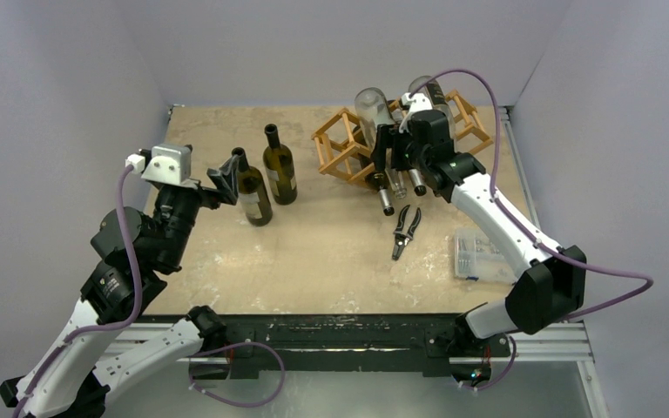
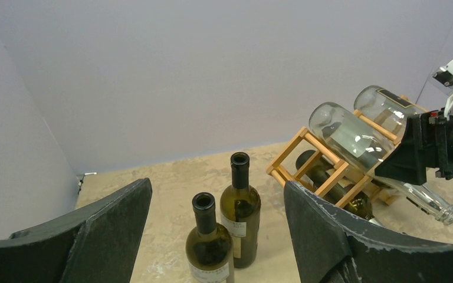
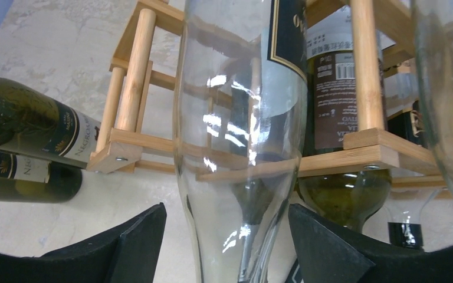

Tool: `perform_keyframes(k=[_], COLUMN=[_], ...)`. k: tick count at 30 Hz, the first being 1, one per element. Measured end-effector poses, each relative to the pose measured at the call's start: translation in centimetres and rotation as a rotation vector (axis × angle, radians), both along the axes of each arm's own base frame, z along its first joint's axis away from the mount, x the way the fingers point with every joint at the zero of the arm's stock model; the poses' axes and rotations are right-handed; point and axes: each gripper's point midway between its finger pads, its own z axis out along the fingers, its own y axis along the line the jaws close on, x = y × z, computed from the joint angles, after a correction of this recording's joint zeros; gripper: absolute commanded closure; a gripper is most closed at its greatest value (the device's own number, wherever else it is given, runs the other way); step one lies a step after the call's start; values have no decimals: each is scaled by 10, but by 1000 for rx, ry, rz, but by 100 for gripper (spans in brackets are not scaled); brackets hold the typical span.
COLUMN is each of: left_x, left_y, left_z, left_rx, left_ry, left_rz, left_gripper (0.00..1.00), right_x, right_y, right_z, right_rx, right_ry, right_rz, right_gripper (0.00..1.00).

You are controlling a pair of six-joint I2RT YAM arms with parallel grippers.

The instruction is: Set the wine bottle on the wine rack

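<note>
The wooden wine rack (image 1: pixel 335 139) stands at the back right and holds dark bottles (image 3: pixel 342 194) in its cells. Two clear bottles lie on top of it, one on the left (image 1: pixel 370 109) and one on the right (image 1: pixel 422 87). My right gripper (image 1: pixel 394 150) is open around the left clear bottle's shoulder (image 3: pixel 239 118), with a gap at each finger. Two olive-green bottles stand upright left of the rack, one nearer (image 1: pixel 254 193) and one farther (image 1: pixel 280 165). My left gripper (image 1: pixel 229 177) is open and empty, just left of the nearer bottle (image 2: pixel 209 244).
Black pliers (image 1: pixel 407 231) lie in front of the rack. A clear plastic compartment box (image 1: pixel 479 257) sits by the right arm. Grey walls close the table on the back and both sides.
</note>
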Motion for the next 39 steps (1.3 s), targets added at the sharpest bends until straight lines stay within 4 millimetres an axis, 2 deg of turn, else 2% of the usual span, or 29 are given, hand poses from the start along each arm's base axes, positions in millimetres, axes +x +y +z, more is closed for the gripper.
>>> perform_keyframes(k=[7, 14, 18, 20, 22, 24, 27, 33, 39], left_x=[0, -1, -6, -7, -8, -9, -10, -9, -11], left_y=[0, -2, 3, 5, 6, 7, 10, 15, 18], left_z=[-1, -3, 1, 3, 4, 4, 6, 9, 10], left_rx=[0, -1, -17, -25, -27, -29, -37, -40, -42], left_ry=[5, 14, -3, -10, -12, -14, -25, -43, -48], left_rz=[-3, -14, -12, -8, -7, -4, 6, 28, 36], left_gripper=[17, 17, 16, 15, 15, 14, 13, 13, 12], right_x=[4, -3, -9, -9, -9, -9, -9, 9, 21], right_y=[-8, 2, 25, 50, 84, 115, 150, 198, 235], right_z=[31, 92, 130, 149, 164, 167, 157, 138, 131], right_rx=[-16, 65, 128, 149, 172, 187, 190, 191, 192], right_ry=[-83, -233, -322, -359, -390, -398, -378, -343, -328], right_rz=[-23, 32, 97, 144, 199, 251, 304, 343, 330], right_gripper=[14, 9, 8, 8, 8, 8, 9, 15, 16])
